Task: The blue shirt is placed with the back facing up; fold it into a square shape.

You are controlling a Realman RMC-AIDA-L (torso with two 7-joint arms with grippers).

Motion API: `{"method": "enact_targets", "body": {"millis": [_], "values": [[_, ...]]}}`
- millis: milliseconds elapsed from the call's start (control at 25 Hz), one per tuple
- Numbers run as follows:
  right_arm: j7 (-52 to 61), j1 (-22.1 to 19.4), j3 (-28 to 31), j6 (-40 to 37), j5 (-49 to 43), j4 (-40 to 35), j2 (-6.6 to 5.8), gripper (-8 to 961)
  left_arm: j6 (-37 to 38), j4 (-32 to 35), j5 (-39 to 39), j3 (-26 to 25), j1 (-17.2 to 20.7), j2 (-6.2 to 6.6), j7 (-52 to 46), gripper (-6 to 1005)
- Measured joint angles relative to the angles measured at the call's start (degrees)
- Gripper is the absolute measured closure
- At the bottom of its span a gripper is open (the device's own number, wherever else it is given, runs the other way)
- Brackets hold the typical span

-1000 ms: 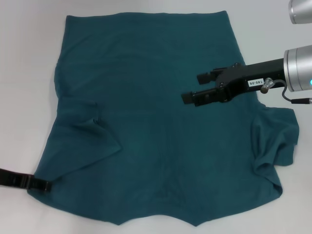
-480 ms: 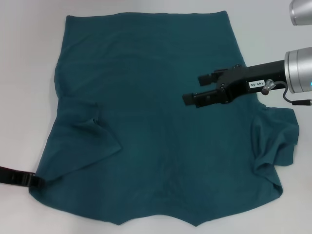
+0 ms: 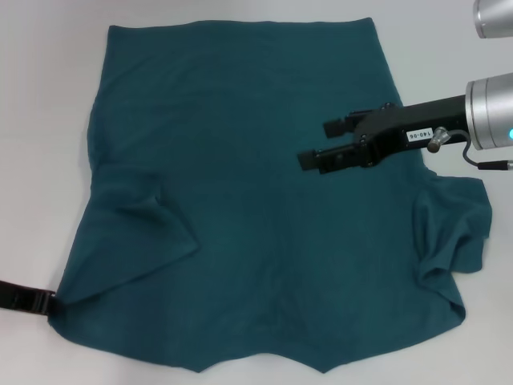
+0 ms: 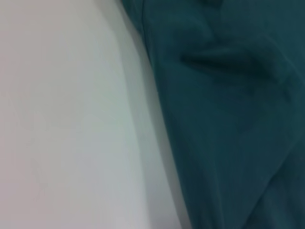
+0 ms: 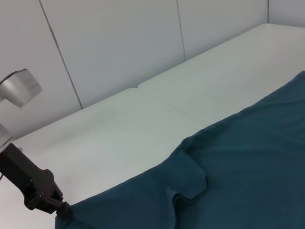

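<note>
Presently the blue shirt (image 3: 256,200) lies spread flat on the white table (image 3: 40,120). Right gripper (image 3: 330,143) hovers above its right half, fingers parted, empty. Left gripper (image 3: 50,302) pinches the shirt's near-left corner.

Bright, even light (soft shadows)
</note>
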Motion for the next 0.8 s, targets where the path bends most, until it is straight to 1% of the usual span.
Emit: {"method": "enact_targets", "body": {"millis": [80, 120, 320, 640, 800], "values": [[0.0, 0.0, 0.0, 0.1, 0.1, 0.0, 0.0, 41, 0.4, 0.0, 0.0, 0.0, 0.1, 0.23, 0.3, 1000], [0.0, 0.0, 0.0, 0.2, 0.1, 0.0, 0.0, 41, 1.3, 0.0, 0.5, 0.0, 0.1, 0.69, 0.7, 999], [0.0, 0.0, 0.0, 0.2, 0.2, 0.0, 0.0, 41, 1.9, 0.0, 1.9, 0.0, 0.3, 1.39, 1.1, 990], [0.0, 0.0, 0.0, 0.2, 0.2, 0.2, 0.0, 41, 2.5, 0.1, 2.4, -0.1, 0.4, 1.47, 1.5, 954], [0.0, 0.0, -0.1, 0.2, 0.3, 0.3, 0.0, 41, 3.4, 1.1, 2.1, -0.5, 0.5, 1.28, 1.4, 935]]}}
